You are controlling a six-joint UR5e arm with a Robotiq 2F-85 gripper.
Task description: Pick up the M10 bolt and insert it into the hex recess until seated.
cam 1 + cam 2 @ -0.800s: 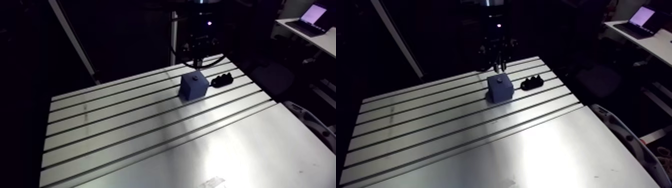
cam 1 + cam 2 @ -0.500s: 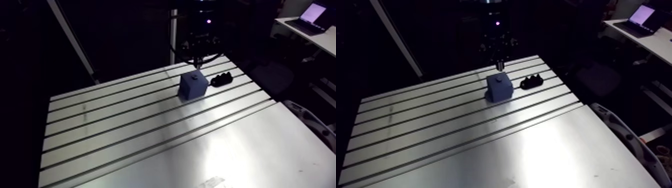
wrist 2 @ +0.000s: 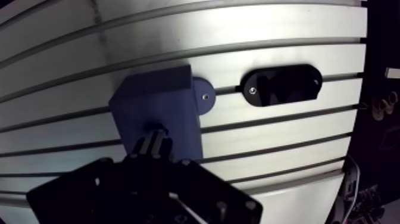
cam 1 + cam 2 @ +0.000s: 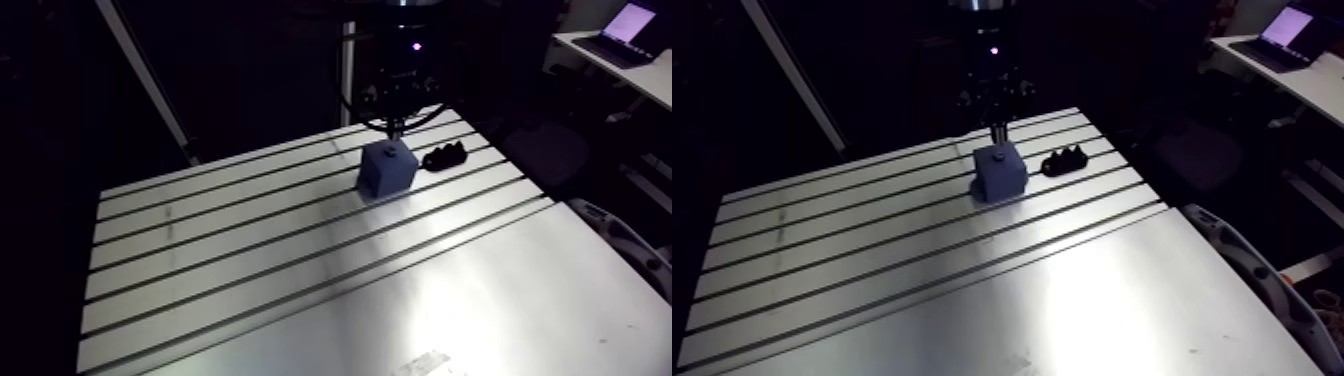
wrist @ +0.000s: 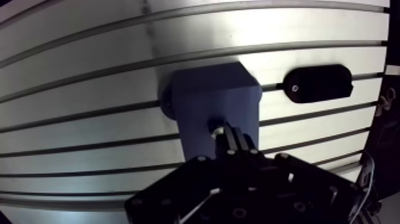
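- Shows a slotted aluminium table [image 4: 220,260] in the arm view, with long dark grooves running across its bright top from the near left to the far right.
- Leaves the left and near parts of that top to the grooves alone.
- Places a blue block [image 4: 387,172] right of centre, toward the far edge, upright on the table and sitting across one groove.
- Reveals in the wrist view a rounded tab [image 3: 204,101] at the block's foot, flat on the table, with a small screw in it, on the side toward the black holder.
- Sets the gripper [image 5: 233,138] straight above the block, pointing down at its top face.
- Draws the two fingers narrowly together, empty, above the M10 bolt [image 4: 997,135], which already stands in the block.
- Puts the bolt's lower end in the hex recess [image 5: 213,125] in the block's top face; cannot tell how deep it sits.
- Ends on the right with a black holder [image 4: 444,157], oblong and low, lying over a groove near the block, not touching it.
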